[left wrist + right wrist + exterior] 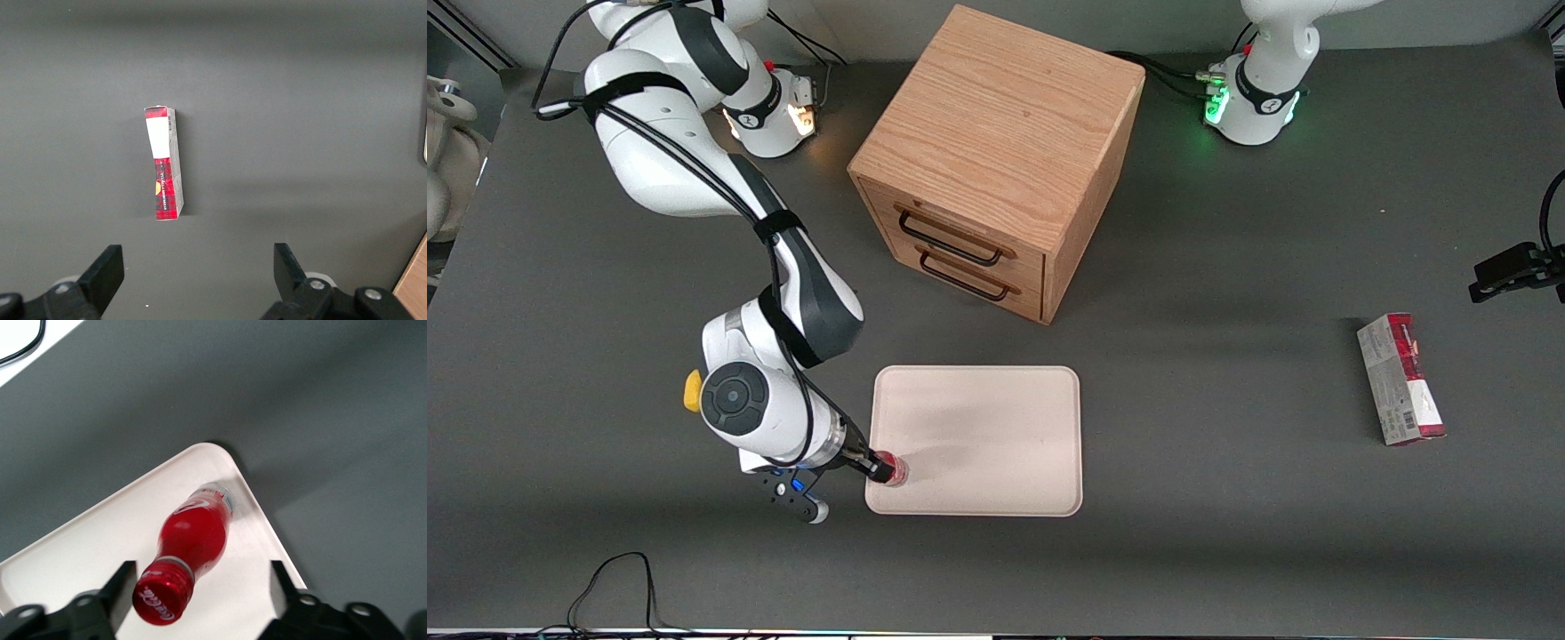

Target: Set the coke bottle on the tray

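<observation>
We see the coke bottle (193, 543) standing on the tray (87, 547), its clear base just inside the rounded corner that lies nearest the front camera at the working arm's end. The gripper (200, 572) sits around the bottle's neck with its fingers (120, 577) spread wide, one on each side and neither touching the bottle, so it has hold of nothing. In our judgement the placing is all but done, and the risk lies in the withdrawal. If the arm pulls away sideways or at a slant rather than straight up, a finger could catch the red cap and tip the bottle. It stands so close to the low rim that a fall toward that corner would probably carry it over the edge and onto the table, and it might then roll. We cannot tell whether it stands perfectly upright. On the cap we read white "Coca-Cola" script, and part of the same script curves across the red body. The red-and-white carton (1400, 378), well apart toward the parked arm's end, carries a barcode and print too small to read.
</observation>
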